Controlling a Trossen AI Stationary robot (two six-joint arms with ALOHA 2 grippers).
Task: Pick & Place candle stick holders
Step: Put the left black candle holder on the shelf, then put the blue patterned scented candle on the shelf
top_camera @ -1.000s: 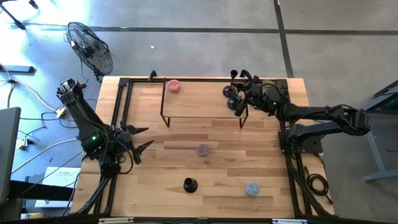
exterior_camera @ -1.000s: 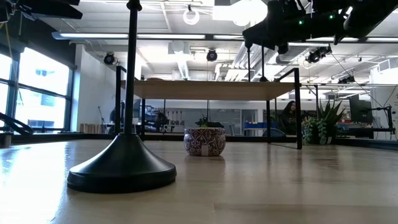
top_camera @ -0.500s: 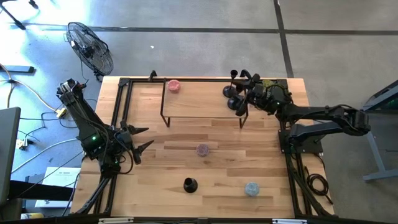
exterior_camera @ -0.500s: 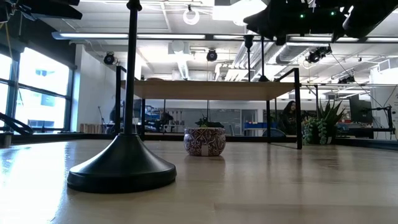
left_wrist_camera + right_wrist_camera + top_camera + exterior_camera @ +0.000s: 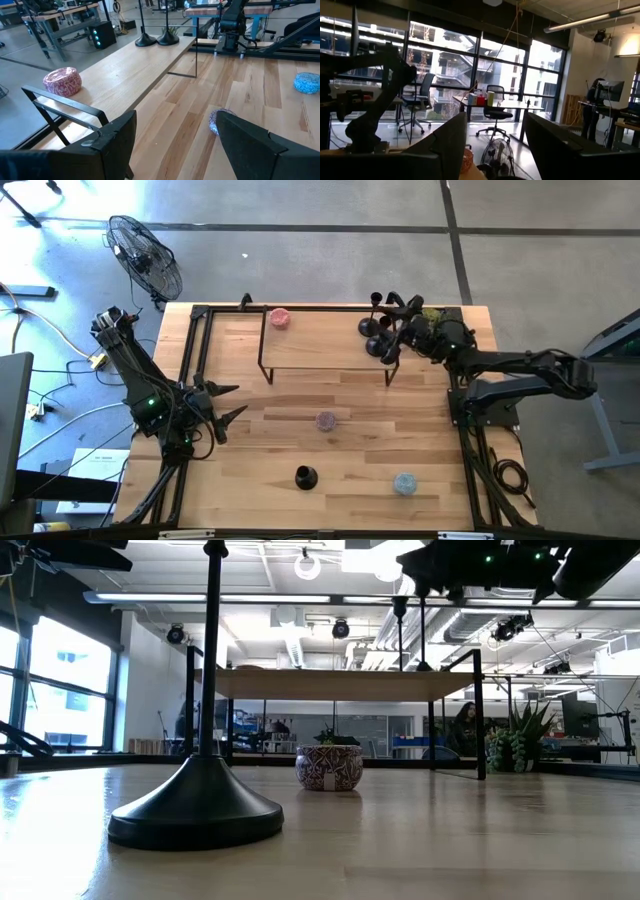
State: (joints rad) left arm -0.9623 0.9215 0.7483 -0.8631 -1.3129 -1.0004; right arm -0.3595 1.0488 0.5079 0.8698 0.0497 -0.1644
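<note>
Right hand (image 5: 392, 338) hovering open over the raised wooden shelf (image 5: 320, 340)

It is parting from 2 matte-black candle stick holders (image 5: 376, 338); next comes fetching the third holder (image 5: 305, 477) from the table (image 5: 350, 450). Left hand (image 5: 226, 404) is waiting, open.

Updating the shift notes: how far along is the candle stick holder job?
Not done yet: two candle stick holders stand on the raised shelf at its right end. In hand: nothing that I can see; the right gripper sits over that pair, jaws parted in its wrist view, and the left gripper waits open at the table's left. Left: one holder on the table near the front edge.
</note>
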